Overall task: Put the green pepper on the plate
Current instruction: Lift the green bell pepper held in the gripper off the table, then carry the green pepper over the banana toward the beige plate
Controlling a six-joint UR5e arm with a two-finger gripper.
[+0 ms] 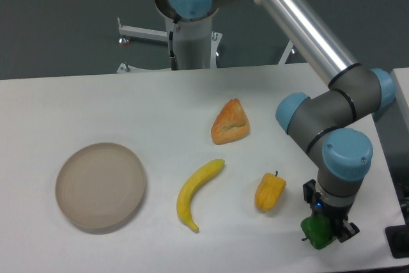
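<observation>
The green pepper [317, 233] looks glossy and the banana [195, 193] smooth with a faint sheen — the plate [100, 187] is matt, the table [96, 107] a plain matt white, the arm's tube [303, 27] brushed metal.

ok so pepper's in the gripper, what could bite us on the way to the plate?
1. The gripper seems to pinch the green pepper near its top; a glossy, lumpy skin could slip mid-carry.
2. A low straight path to the plate crosses the orange pepper and banana; either could get knocked.
</observation>
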